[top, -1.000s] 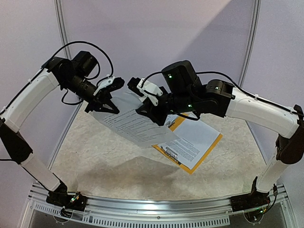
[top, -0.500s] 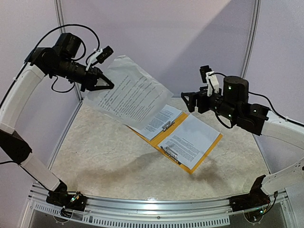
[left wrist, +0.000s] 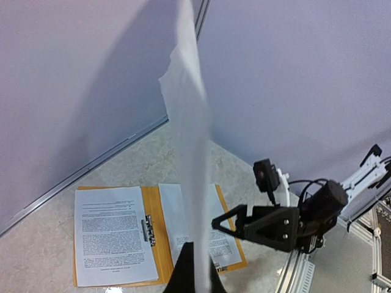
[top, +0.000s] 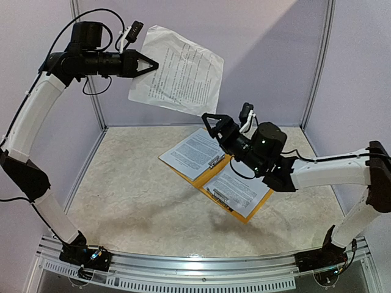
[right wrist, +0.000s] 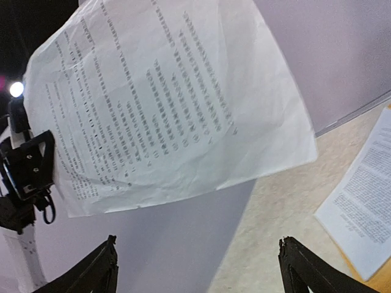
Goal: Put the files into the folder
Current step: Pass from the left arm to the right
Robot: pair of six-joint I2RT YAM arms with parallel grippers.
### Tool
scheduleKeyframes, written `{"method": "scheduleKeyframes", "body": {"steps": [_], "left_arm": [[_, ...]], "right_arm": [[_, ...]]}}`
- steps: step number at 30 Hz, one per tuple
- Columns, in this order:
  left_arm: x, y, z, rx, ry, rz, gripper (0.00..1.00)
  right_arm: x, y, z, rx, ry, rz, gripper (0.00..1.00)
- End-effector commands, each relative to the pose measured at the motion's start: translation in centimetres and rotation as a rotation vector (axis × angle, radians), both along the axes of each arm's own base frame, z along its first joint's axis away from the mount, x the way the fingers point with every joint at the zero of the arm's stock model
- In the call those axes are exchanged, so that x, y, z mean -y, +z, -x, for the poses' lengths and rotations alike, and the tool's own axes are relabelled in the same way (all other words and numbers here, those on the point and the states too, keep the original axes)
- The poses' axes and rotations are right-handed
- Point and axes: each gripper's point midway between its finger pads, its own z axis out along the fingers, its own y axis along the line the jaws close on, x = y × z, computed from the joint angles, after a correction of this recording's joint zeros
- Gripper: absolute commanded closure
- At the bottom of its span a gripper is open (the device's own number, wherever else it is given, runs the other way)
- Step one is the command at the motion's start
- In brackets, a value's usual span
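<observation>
Across the beige tabletop (top: 122, 189) the folder (top: 211, 177) is lying open and flat, orange-yellow, with its metal clip (top: 215, 161) showing at the spine. Two printed files are already resting on it, one sheet (top: 194, 151) on the far half and one sheet (top: 238, 189) on the near half, so I am judging the task partly done. The third sheet (top: 180, 70) is hanging high in the air near the back wall (top: 269, 55), and my left jaws (top: 149, 63) are pinching its edge, closed tight on the paper. My right jaws (top: 211, 119) are standing wide and holding nothing, hovering high above the folder and below the sheet. That sheet is left to bring down, and my right arm (top: 317, 174) is raised above the folder, in the way.
</observation>
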Motion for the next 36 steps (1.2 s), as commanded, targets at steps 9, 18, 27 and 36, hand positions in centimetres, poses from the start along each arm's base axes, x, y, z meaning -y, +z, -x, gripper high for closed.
{"method": "scheduleKeyframes", "body": {"steps": [9,18,27,36], "left_arm": [[1.6,2.1,-1.5,0.006,0.001,0.107,1.0],[3.6,0.4,-0.4,-0.128,-0.089,0.163,1.0],[4.3,-1.0,-1.4,-0.177,-0.1,0.187,1.0],[4.2,-1.2,-3.9,-0.259,-0.05,0.262,1.0]], "right_arm": [[-5.3,5.9,-0.8,0.094,0.191,-0.496,0.07],[-5.2,7.7,-2.8,0.12,0.164,-0.501,0.07],[-1.9,8.6,-2.2,0.178,0.095,-0.542,0.5],[-3.7,9.7,-0.2,0.214,0.134,-0.533,0.31]]}}
